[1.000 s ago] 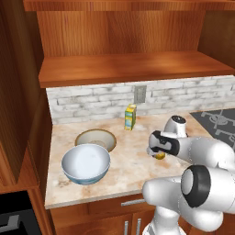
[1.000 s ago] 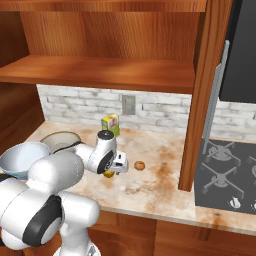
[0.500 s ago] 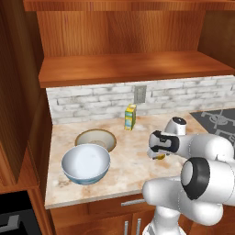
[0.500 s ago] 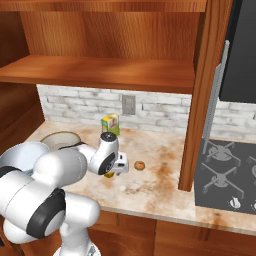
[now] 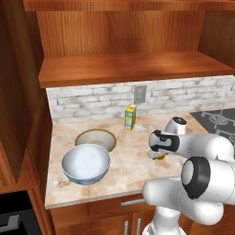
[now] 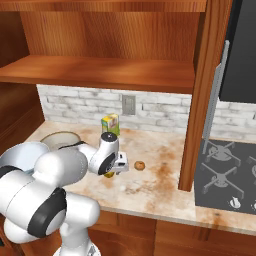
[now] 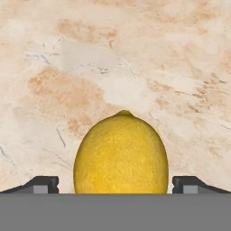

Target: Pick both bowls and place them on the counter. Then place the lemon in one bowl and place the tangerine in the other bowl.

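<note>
Both bowls (image 5: 86, 163) (image 5: 95, 138) already stand on the counter (image 5: 133, 151) at left-centre — the lemon step is in hand. The lemon (image 7: 121, 153), low in the hand view, is flanked by the spread gripper (image 7: 115, 184), apparently not yet pinched — closing and lifting are called for.

Glossy white arm (image 5: 202, 151), dark joints

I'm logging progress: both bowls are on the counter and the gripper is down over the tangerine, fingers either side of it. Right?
Not quite: the fruit between the fingertips is the lemon, as the hand view shows. The tangerine lies apart on the counter in the right base view. Both bowls are on the counter.
</note>
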Tool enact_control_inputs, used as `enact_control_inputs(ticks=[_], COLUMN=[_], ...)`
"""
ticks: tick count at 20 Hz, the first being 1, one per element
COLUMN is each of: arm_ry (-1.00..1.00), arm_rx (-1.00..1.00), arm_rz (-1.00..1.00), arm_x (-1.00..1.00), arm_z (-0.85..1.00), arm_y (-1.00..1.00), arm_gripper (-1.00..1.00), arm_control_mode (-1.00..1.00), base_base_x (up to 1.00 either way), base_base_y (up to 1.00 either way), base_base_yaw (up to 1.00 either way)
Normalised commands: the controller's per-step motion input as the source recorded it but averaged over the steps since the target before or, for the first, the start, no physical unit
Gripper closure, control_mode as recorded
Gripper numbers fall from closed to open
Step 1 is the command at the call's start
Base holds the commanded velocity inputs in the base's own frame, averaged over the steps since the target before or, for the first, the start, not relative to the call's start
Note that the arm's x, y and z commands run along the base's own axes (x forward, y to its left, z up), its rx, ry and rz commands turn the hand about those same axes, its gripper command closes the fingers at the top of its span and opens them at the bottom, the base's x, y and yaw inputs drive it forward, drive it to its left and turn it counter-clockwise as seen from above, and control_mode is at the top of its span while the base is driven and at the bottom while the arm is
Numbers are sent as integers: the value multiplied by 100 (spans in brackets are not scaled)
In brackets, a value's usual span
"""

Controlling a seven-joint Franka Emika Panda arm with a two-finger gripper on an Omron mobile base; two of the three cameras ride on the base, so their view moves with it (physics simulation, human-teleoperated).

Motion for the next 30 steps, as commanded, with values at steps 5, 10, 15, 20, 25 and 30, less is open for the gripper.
enact_control_inputs(ticks=[5,10,15,20,25,30], arm_ry=[0,0,0,0,-1,-19], arm_rx=[0,0,0,0,0,4], arm_rz=[0,0,2,3,0,0], arm_x=[7,11,11,0,-7,-14], arm_z=[0,0,0,0,3,37], arm_y=[9,9,0,-1,0,24], arm_gripper=[-100,-100,-100,100,100,100], arm_control_mode=[-100,-100,-100,-100,-100,-100], base_base_x=[0,0,0,0,0,0], base_base_y=[0,0,0,0,0,0], base_base_yaw=[0,0,0,0,0,0])
